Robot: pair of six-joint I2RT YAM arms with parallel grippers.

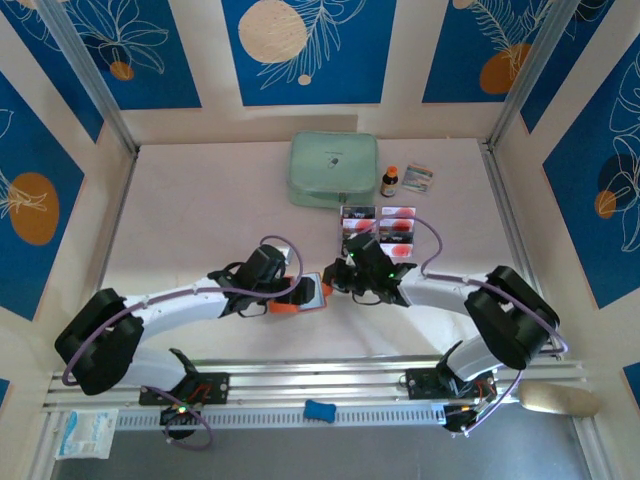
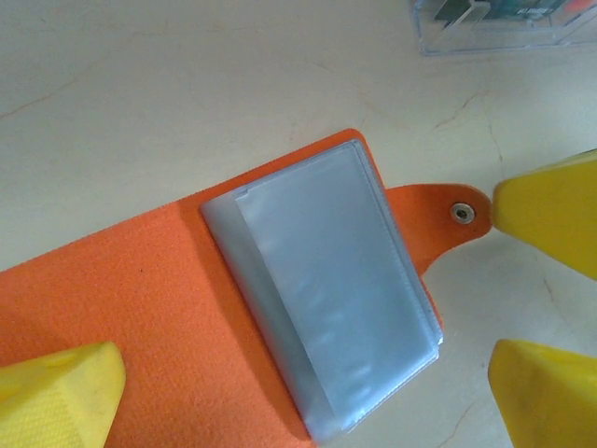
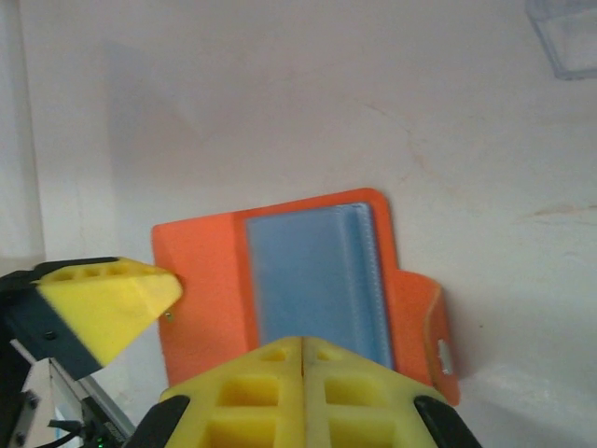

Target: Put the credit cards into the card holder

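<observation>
A: Where's the holder (image 1: 300,293)?
B: Open on the worktop (image 1: 200,200), under the spread left jaws.
A: And the cards (image 1: 378,222)?
B: Just beyond the right jaws, which are pressed together, empty; they're the nearer pair.

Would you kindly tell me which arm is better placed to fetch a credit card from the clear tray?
Probably right. The right gripper, shut and empty, sits nearer the clear tray of credit cards; the left gripper stands open over the unfolded card holder, farther away.
</observation>
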